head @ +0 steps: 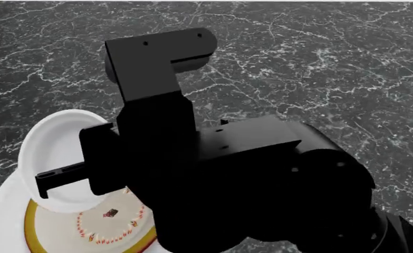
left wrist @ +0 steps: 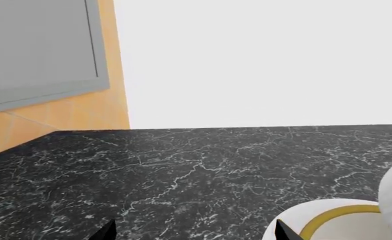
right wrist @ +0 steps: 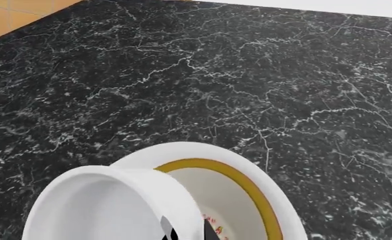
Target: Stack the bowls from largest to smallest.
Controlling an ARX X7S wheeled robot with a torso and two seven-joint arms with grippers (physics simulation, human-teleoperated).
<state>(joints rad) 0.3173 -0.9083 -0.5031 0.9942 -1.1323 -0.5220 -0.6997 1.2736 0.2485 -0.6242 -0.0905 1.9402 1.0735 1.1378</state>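
Black marble counter, white wall

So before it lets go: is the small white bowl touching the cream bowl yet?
Cannot tell. The head view shows the small white bowl tilted over the cream bowl, with no clear gap or contact.

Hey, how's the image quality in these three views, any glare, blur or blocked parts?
Head view: the dark right arm hides much of the bowls. Left wrist view: blank bright wall in the upper half, counter below clear. Right wrist view: sharp, small white bowl cropped at the frame edge.

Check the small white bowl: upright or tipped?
Tipped. The small white bowl leans with its opening facing sideways above the medium bowl, held at its rim by the right claw.
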